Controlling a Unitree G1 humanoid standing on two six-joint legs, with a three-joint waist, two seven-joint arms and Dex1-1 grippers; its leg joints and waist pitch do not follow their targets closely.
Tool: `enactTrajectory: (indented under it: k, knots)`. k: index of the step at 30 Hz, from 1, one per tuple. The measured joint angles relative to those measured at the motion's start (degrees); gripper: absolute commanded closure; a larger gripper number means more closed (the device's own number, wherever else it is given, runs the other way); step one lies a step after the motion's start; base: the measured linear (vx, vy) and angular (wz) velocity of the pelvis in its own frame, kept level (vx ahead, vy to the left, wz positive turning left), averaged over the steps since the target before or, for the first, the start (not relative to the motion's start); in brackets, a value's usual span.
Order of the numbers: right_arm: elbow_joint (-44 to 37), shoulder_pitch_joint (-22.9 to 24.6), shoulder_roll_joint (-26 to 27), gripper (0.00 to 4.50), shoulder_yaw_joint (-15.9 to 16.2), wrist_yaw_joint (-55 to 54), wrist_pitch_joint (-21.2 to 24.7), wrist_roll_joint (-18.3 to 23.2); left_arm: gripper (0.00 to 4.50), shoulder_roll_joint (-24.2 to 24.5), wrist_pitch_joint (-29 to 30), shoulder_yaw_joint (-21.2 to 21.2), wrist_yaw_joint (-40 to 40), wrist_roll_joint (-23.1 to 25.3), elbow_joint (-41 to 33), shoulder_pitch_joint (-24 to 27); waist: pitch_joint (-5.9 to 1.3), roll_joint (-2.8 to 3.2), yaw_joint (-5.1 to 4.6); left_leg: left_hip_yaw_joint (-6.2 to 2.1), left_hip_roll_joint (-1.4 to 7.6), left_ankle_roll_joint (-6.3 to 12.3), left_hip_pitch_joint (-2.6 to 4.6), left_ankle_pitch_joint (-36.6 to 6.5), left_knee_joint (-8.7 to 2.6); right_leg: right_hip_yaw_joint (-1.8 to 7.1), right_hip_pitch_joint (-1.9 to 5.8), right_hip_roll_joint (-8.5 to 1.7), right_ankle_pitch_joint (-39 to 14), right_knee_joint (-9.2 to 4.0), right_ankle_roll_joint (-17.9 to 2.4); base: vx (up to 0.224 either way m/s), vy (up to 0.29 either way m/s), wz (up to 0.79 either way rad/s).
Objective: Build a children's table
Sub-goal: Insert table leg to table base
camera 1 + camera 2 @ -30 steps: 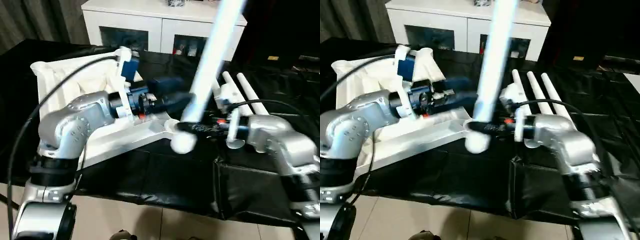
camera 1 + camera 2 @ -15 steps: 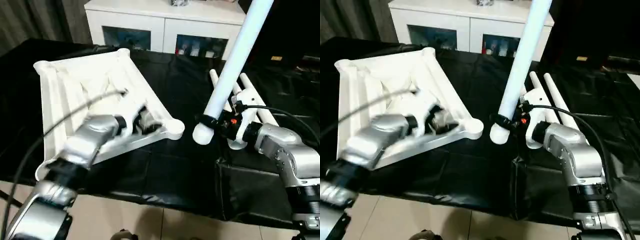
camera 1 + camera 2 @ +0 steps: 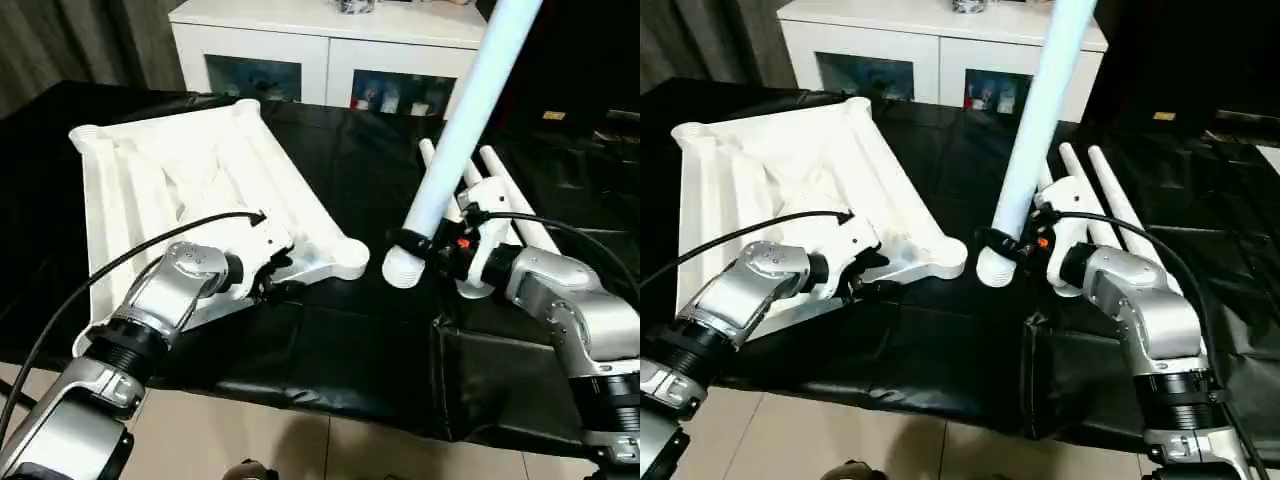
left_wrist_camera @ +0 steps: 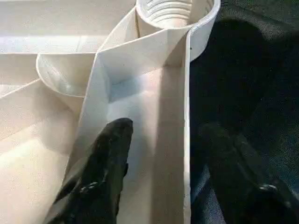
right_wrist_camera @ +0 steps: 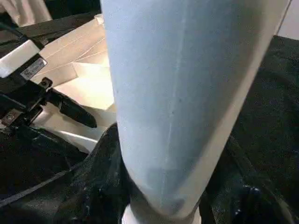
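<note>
Black cloth (image 3: 360, 340): left hand (image 3: 283, 280) now straddles tabletop (image 3: 180, 190) rim; right hand (image 3: 425, 250) keeps leg (image 3: 455, 140).

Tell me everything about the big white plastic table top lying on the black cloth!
The white plastic rectangular table top lies upside down on the black cloth, ribs up. Round sockets sit at its corners; the near one is ridged inside. The left gripper straddles its near edge wall, one finger inside, one outside.
</note>
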Motion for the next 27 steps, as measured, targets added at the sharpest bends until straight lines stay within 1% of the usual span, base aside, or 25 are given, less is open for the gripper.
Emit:
enactTrajectory:
  k: [3, 5, 7, 8, 9, 11, 14, 18, 19, 20, 22, 23, 25, 26, 27]
  knots:
    - [0.0, 0.0, 0.0, 2.68, 0.2, 0.6, -0.1, 0.0, 2.44, 0.0, 0.6, -0.1, -0.2, 0.4, 1.1, -0.3, -0.01, 0.01, -0.07, 0.0, 0.0, 0.0, 0.02, 0.0, 0.0, 0.0, 0.0, 0.0, 0.0, 0.01, 0.0, 0.0, 0.0, 0.0]
    - [0.0, 0.0, 0.0, 2.68, 0.2, 0.7, -0.1, 0.0, 2.53, -0.1, 1.1, -0.1, -0.6, 0.6, 1.6, -0.7, -0.02, 0.05, -0.07, 0.0, 0.0, -0.01, 0.03, 0.0, 0.0, 0.0, 0.02, 0.0, 0.0, 0.01, 0.0, 0.0, 0.0, 0.0]
    - [0.0, 0.0, 0.0, 2.68, 0.2, 0.7, -0.3, 0.0, 2.77, -0.3, 1.5, 0.4, -1.7, 0.6, 2.0, -0.9, -0.04, 0.1, -0.08, 0.0, 0.0, 0.0, 0.03, 0.0, 0.0, 0.01, 0.02, 0.0, 0.0, 0.0, 0.0, 0.0, 0.0, 0.0]
    - [0.0, 0.1, 0.0, 2.68, 0.2, 0.7, -0.3, 0.0, 2.77, -0.3, 1.7, 0.4, -2.0, 0.6, 2.1, -0.9, -0.04, 0.1, -0.09, 0.0, 0.0, 0.0, 0.03, 0.0, 0.0, 0.0, 0.02, 0.0, 0.0, 0.0, 0.0, 0.0, 0.0, 0.0]
    - [0.0, 0.1, 0.0, 2.68, 0.2, 0.7, -0.3, 0.0, 2.96, -0.3, 1.8, 0.4, -2.3, 0.6, 2.1, -0.9, -0.04, 0.12, -0.09, 0.0, 0.0, 0.0, 0.03, 0.0, 0.0, 0.0, 0.02, 0.0, 0.0, 0.01, 0.0, 0.0, 0.0, 0.0]
    - [0.0, 0.3, 0.0, 2.68, 0.2, 0.8, -0.3, 0.0, 3.07, -0.3, 2.4, 0.5, -3.4, 0.6, 2.1, -1.0, -0.06, 0.2, -0.08, 0.0, 0.0, 0.0, 0.03, 0.0, 0.0, 0.0, 0.02, 0.0, 0.0, 0.0, 0.0, 0.0, 0.0, 0.0]
    - [0.0, 1.2, -0.1, 2.68, 0.2, 1.3, -0.4, 0.0, 3.39, -0.2, 3.0, 0.5, -4.9, 0.2, 1.8, -1.0, -0.08, 0.25, -0.07, 0.0, 0.0, 0.0, 0.02, 0.0, -0.02, 0.0, 0.01, 0.0, 0.0, 0.0, 0.0, 0.0, 0.0, 0.0]
    - [0.0, 1.4, -0.3, 2.68, 0.3, 1.8, -0.5, 0.0, 3.51, 0.2, 4.0, 0.5, -6.6, -0.1, 1.2, -0.8, -0.04, 0.33, -0.08, 0.0, 0.0, 0.0, 0.03, 0.0, -0.01, 0.0, 0.02, 0.0, 0.0, 0.0, 0.0, 0.0, 0.0, 0.0]
    - [0.0, 1.4, -0.4, 2.68, 0.3, 1.9, -0.5, 0.0, 3.74, 0.2, 4.0, 0.5, -6.7, -0.1, 1.1, -0.8, -0.04, 0.33, -0.08, 0.0, 0.0, 0.0, 0.03, 0.0, -0.02, 0.0, 0.02, 0.0, 0.0, 0.0, 0.0, 0.0, 0.0, 0.0]
    - [0.0, 1.4, -0.4, 2.68, 0.3, 1.9, -0.5, 0.0, 3.74, 0.2, 4.0, 0.5, -6.7, 0.0, 1.0, -0.7, -0.04, 0.33, -0.08, 0.0, 0.0, 0.0, 0.03, 0.0, -0.02, 0.0, 0.02, 0.0, 0.0, 0.0, 0.0, 0.0, 0.0, 0.0]
    - [0.0, 1.4, -0.5, 2.68, 0.3, 1.9, -0.5, 0.0, 3.89, 0.4, 4.0, 0.5, -6.8, 0.1, 0.8, -0.7, -0.04, 0.33, -0.08, 0.0, 0.0, 0.0, 0.03, 0.0, -0.02, 0.0, 0.01, 0.0, 0.0, 0.0, 0.0, 0.0, 0.0, 0.0]
    - [0.0, 1.4, -0.5, 2.68, 0.3, 1.9, -0.5, 0.0, 4.04, 0.6, 4.1, 0.5, -7.0, 0.1, 0.7, -0.6, -0.04, 0.33, -0.08, 0.0, 0.0, 0.0, 0.02, 0.0, -0.02, 0.0, 0.01, 0.0, 0.0, -0.01, 0.0, 0.0, 0.0, 0.0]
    - [0.0, 1.3, -0.6, 2.68, 0.3, 2.0, -0.5, 0.1, 4.2, 0.5, 4.1, 1.6, -6.9, 0.0, 0.4, 0.0, -0.04, 0.33, -0.08, 0.0, 0.0, 0.0, 0.01, 0.0, -0.03, 0.0, 0.0, 0.0, 0.0, -0.03, 0.0, 0.0, 0.0, 0.0]
    - [0.0, 1.2, -0.7, 2.68, 0.2, 2.0, -0.5, 0.1, 4.2, 0.6, 4.1, 2.1, -6.9, -0.1, 0.2, 0.3, -0.04, 0.33, -0.08, 0.0, 0.0, 0.0, 0.01, 0.0, -0.04, 0.0, 0.0, 0.0, 0.0, -0.04, 0.0, 0.0, 0.0, 0.0]
    - [0.0, 1.2, -0.8, 2.68, 0.2, 2.1, -0.5, 0.1, 4.37, 0.7, 4.1, 2.2, -7.0, -0.1, 0.0, 0.5, -0.04, 0.33, -0.08, 0.0, 0.0, 0.01, 0.01, 0.0, -0.04, 0.0, 0.0, 0.0, 0.0, -0.05, 0.0, 0.0, 0.0, 0.0]
